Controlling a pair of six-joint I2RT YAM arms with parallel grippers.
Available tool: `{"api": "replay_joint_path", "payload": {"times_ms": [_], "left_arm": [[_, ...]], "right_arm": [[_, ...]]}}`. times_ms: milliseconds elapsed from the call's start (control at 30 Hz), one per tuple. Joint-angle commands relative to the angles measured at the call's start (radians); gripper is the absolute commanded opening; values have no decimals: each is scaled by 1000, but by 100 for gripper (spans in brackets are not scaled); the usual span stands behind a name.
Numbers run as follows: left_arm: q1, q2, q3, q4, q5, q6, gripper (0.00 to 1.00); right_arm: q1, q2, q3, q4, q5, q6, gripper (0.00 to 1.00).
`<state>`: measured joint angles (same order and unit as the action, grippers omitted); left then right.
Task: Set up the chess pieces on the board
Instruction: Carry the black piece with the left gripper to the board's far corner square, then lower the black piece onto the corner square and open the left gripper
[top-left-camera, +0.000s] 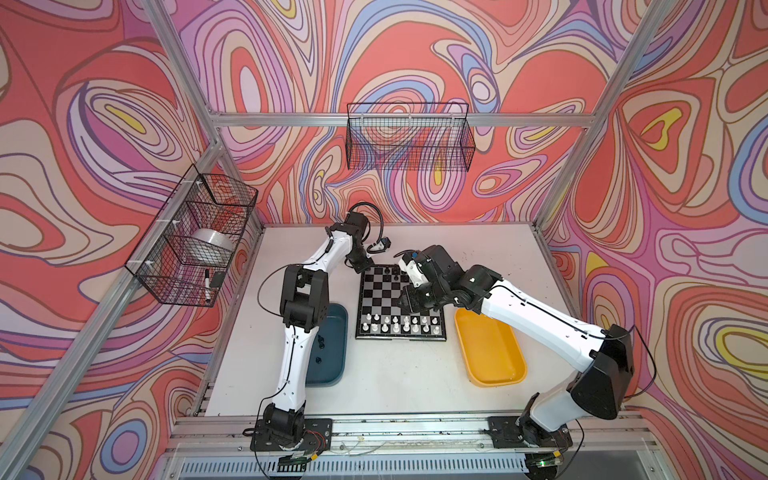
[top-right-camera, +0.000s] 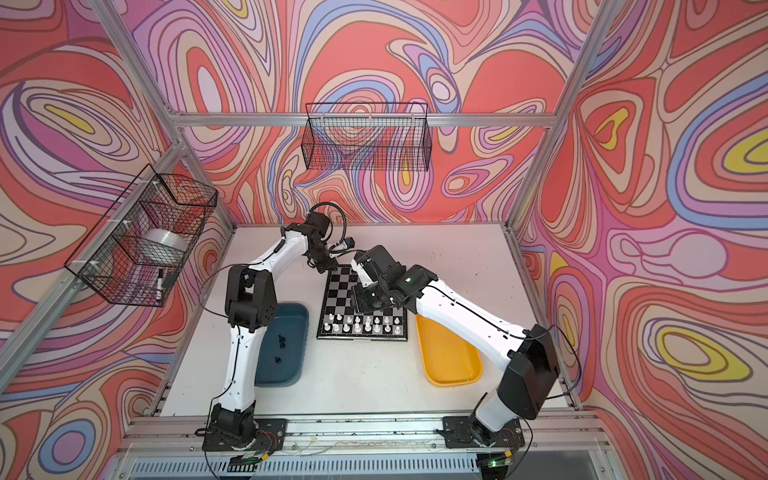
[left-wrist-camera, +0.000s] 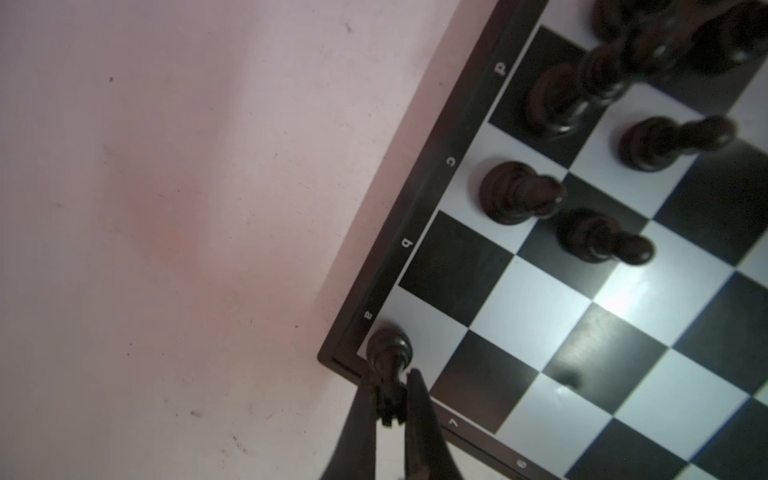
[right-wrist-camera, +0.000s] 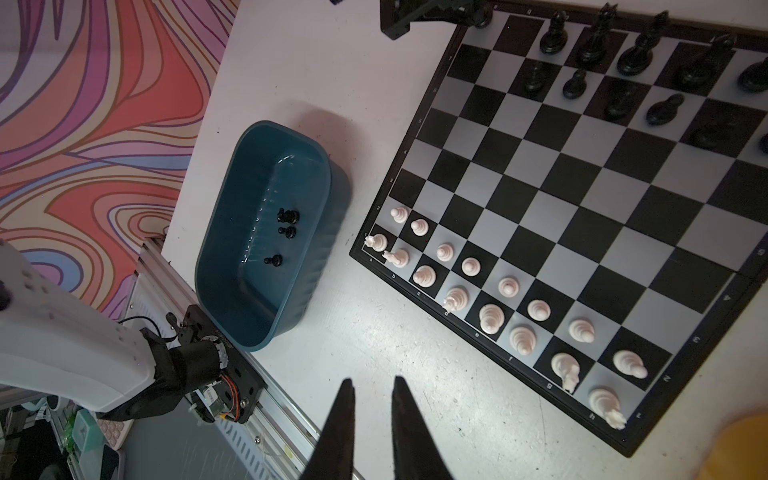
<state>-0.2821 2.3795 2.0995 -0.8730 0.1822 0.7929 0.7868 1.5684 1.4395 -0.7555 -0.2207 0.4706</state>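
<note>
Table (top-left-camera: 395, 374), board (top-left-camera: 380, 299): left hand (left-wrist-camera: 390, 371) at the far-left corner, right hand (right-wrist-camera: 372, 384) empty.

Table is bare in front of the board. The board sits between the teal tray (top-left-camera: 338, 365) and the yellow tray (top-left-camera: 490, 353) (yellow one just beside the board's right edge). Right hand is above the board's right half, fingers a narrow gap apart, nothing held. Left hand is pinched shut on a black piece (left-wrist-camera: 388, 347) standing on the corner square by the "a" mark, tight against the border. White pieces (right-wrist-camera: 490, 318) fill the two near rows; middle rows are free. Three loose black pieces (right-wrist-camera: 286, 232) lie in the teal tray.
</note>
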Motion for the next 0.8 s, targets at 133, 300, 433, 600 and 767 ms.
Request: {"api": "replay_joint_path", "payload": {"times_ms": [133,300,433,600,767], "left_arm": [[-13,25,22,-18,0,25,12],[-14,24,21,-25,-4,29,13],[-14,21,21,-23,-6,26,19],[-13,15,21,-17,1,20,24],[-15,8,22,-15,9,12,27]], "right_arm": [[6,22,1,-6,10,-7,17],[6,22,1,-3,9,-7,17],[6,25,1,-2,7,-9,17],[6,25,-2,1,7,-12,17],[6,22,-3,2,6,-12,17]]}}
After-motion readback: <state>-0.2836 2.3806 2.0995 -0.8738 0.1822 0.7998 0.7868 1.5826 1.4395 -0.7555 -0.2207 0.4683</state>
